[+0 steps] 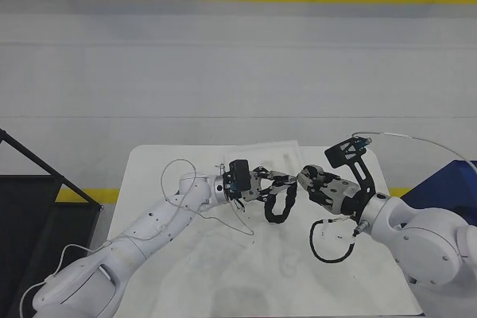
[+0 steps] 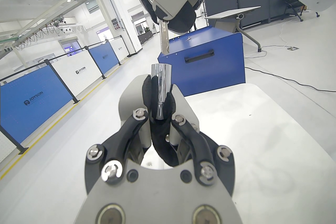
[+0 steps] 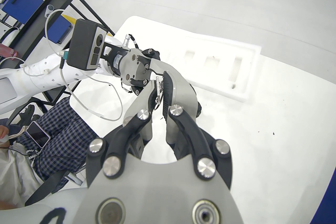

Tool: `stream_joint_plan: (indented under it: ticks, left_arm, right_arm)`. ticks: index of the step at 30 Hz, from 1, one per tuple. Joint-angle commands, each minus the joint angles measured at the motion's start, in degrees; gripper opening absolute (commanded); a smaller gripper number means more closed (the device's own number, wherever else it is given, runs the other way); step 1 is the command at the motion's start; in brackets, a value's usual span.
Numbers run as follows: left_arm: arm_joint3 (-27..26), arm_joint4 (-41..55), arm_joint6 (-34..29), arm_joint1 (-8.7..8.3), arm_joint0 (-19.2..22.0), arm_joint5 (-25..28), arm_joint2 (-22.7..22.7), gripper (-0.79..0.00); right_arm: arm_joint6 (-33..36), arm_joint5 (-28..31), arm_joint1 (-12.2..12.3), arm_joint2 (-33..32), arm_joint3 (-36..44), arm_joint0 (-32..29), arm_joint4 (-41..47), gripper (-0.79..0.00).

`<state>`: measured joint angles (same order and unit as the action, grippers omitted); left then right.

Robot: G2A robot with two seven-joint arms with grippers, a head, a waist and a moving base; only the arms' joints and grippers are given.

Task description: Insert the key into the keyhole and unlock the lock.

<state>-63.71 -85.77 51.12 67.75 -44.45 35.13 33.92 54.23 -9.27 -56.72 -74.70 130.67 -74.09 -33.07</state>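
**Above mid-table: key tip just short of the lock**

At the centre of the top view, the key [image 2: 164,37] is pinched by its head in the clenched right gripper [image 2: 170,18]. Its blade points at the open end of the chrome lock [image 2: 161,89], close to it but not touching. The left gripper [image 2: 157,100] is clamped on the lock's body, and both are held off the white table [image 1: 183,262]. A white foam tray [image 1: 262,153] lies just beyond, toward the upper middle of the frame.
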Motion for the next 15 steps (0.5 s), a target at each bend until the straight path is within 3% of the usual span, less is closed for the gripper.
stream_joint_plan:
  ticks: [1,15]
  left_arm:
    - [0.00,0.00,0.00,0.00,0.00,0.00,0.00,-0.785]
    - [-1.86,0.22,-1.36,0.56,-4.19,-5.85,2.26,-0.785]
  right_arm:
    - [-0.34,-0.01,-0.01,-0.01,-0.10,-0.11,0.01,-0.785]
    - [-3.37,-4.74,-0.18,0.58,2.37,-4.10,-5.51,-0.785]
